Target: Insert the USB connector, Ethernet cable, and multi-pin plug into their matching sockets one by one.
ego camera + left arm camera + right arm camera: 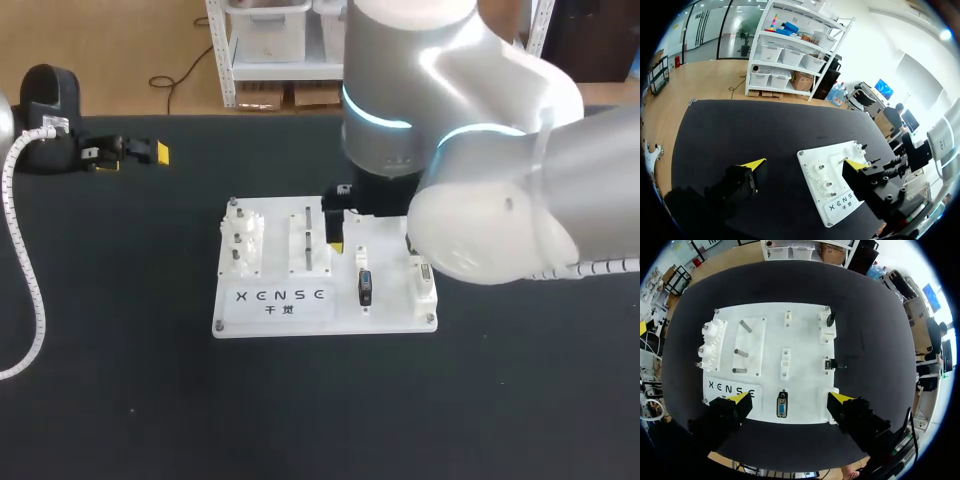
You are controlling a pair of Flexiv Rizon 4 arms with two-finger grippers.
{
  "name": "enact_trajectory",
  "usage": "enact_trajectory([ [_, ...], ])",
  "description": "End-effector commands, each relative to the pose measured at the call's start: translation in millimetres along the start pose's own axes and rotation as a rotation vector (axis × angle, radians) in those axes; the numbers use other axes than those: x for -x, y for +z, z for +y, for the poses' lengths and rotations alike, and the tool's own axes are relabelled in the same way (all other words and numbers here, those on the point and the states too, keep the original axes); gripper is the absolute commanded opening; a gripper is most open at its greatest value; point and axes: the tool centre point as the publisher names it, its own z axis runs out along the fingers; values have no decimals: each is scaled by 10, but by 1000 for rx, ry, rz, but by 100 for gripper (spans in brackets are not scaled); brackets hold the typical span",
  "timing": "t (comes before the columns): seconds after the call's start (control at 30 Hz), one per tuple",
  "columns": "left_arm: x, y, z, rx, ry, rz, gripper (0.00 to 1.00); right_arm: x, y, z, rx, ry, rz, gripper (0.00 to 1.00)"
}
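My right claw (791, 399) hangs over the white board (800, 330), its two fingers spread wide and holding nothing. In the right wrist view the blue multi-pin plug (782, 408) lies on the board between the two yellow tips, below them and not touched. Two smaller plugs, one black (830, 320) and one with a short lead (829, 364), are already in their sockets along the board's right edge. I cannot tell which of them is the USB and which the Ethernet.

My left claw (804, 164) is also spread and empty. It rests well apart from the board, over the black tabletop (500, 400).

I judge that the step in hand is the last pick, probably of the multi-pin plug. To do it well, I should centre the fingers over the plug body and go straight down. I should close on its two long flat sides, not on the pins. The grip should be level, because a tilted plug will jam at its socket.
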Motion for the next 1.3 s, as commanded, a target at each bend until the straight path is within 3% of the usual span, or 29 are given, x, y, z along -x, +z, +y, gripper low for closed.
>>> enact_trajectory([
  [0.03,0,0,0,0,0,0,100,-59,91,25,1,-1,23,100],
  [0.63,0,0,0,0,0,0,100,-277,405,129,12,-15,99,100],
  [0.7,0,0,0,0,0,0,100,-278,412,130,13,-14,100,76],
  [0.73,0,0,0,0,0,0,100,-279,416,131,12,-14,100,72],
  [0.8,0,0,0,0,0,0,100,-280,428,132,12,-15,101,47],
  [0.83,0,0,0,0,0,0,100,-281,435,131,12,-15,102,44],
  [0.93,0,0,0,0,0,0,100,-287,444,115,12,-13,105,38],
  [1.3,0,0,0,0,0,0,100,-324,498,78,9,-2,119,31],
])
